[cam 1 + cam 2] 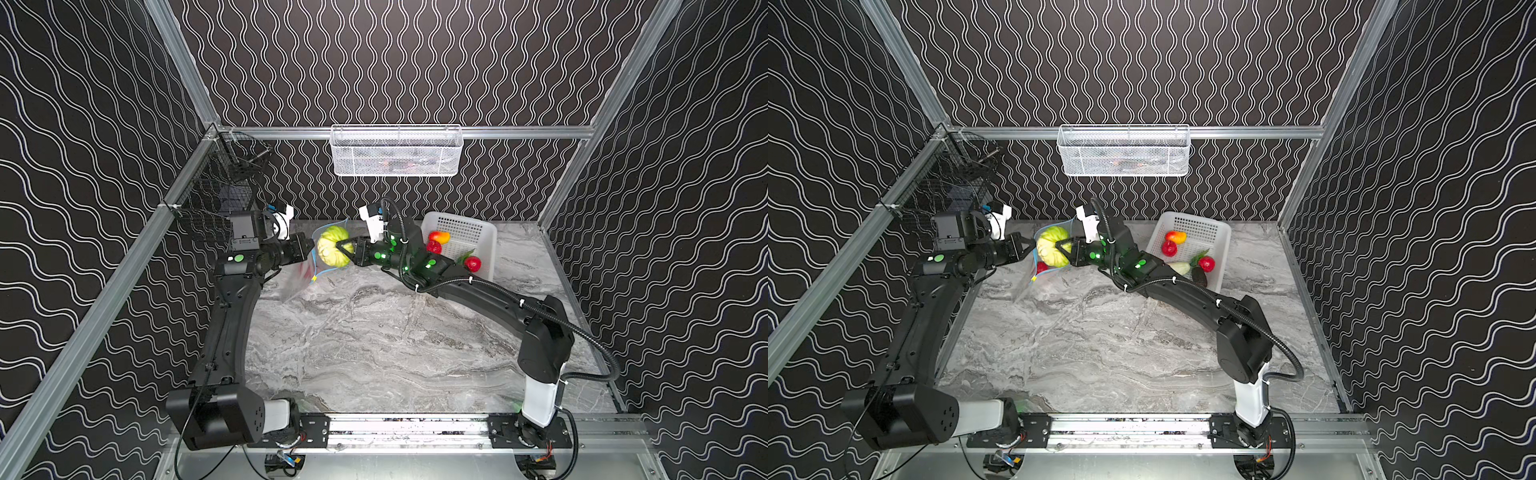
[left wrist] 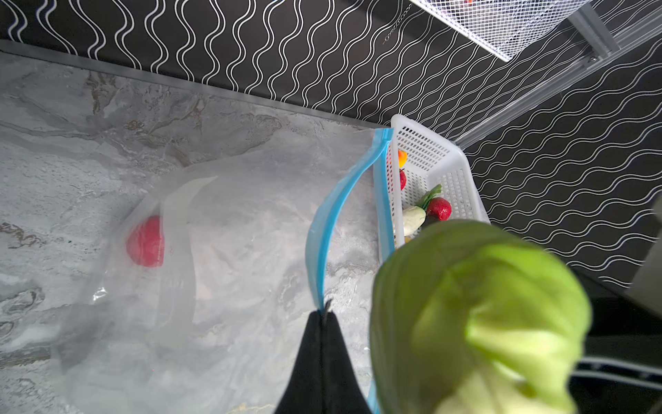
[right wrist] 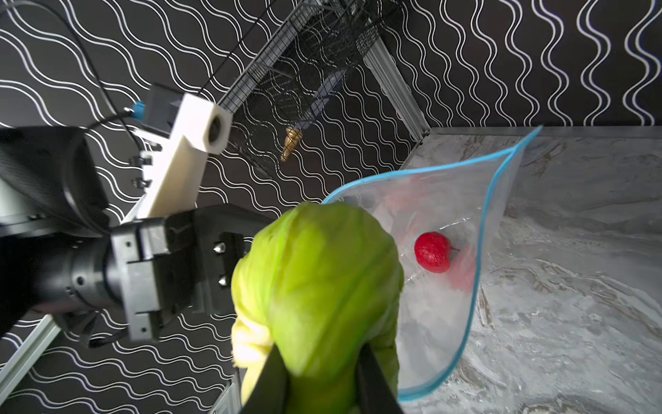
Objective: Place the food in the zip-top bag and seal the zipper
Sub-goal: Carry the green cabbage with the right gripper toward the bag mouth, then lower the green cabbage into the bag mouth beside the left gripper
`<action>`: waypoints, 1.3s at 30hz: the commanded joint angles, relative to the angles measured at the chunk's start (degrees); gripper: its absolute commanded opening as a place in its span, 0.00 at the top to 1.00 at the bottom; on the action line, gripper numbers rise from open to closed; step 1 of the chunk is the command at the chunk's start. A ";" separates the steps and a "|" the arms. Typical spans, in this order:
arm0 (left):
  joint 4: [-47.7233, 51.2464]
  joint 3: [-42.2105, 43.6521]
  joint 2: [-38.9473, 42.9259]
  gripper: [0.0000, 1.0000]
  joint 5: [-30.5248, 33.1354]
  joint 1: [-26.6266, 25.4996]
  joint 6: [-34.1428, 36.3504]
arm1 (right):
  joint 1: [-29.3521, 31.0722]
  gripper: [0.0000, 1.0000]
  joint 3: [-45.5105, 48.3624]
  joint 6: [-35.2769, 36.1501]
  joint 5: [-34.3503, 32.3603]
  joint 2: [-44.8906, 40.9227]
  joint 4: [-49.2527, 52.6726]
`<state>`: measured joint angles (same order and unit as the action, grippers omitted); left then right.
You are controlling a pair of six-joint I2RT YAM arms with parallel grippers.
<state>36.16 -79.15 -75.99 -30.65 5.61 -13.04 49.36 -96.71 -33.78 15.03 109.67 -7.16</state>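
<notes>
– Cabbage (image 3: pixel 315 286) fills the right wrist view. Right gripper (image 3: pixel 318 349) pinches its lower end, jaws clamped on the leaves.
– Where is it in both top views?
– Mid-air, between the two grippers, right at the bag (image 2: pixel 233 233) mouth. Can't tell if it's past the lip.
– Left gripper (image 2: pixel 324 317)?
– Pressed together on the zipper (image 2: pixel 322 222), pinching one lip and lifting it so the mouth gapes. Other lip hangs apart from it.
– Anything inside?
– One red fruit (image 3: pixel 432 256), deep in the bag, which sags onto the table (image 1: pixel 374 332).
– Further out?
– Basket (image 1: pixel 465 230) well to the right, holding the rest: orange one (image 1: pixel 1177 237), reds (image 1: pixel 1169 248), radish (image 1: pixel 1179 267), dark one (image 1: pixel 1199 277).
– Step?
– Loading, I'd say early. One item bagged, cabbage going in, several left.
– Next move?
– My guess: push the cabbage through the mouth, then spread the jaws and drop it. It looks nearly as wide as the opening, so the left has to hold that lip high. Snagging the strip is the risk.
– Seal?
– Not yet. Zipper is open, slider (image 1: pixel 314 277) sits at the near end. That comes last.
</notes>
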 commanded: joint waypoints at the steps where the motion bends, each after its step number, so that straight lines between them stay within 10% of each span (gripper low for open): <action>1: 0.16 -0.39 0.38 1.00 -0.73 0.02 1.17 | 0.03 1.00 0.52 -0.21 -1.08 0.46 -1.50; 39: 2.51 -3.28 -1.20 1.00 1.67 -3.67 3.18 | 2.66 0.94 -14.94 7.65 -10.85 11.43 14.42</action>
<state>39.00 -82.19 -77.41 -28.71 2.02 -10.52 51.79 -110.43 -27.22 5.02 120.92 6.68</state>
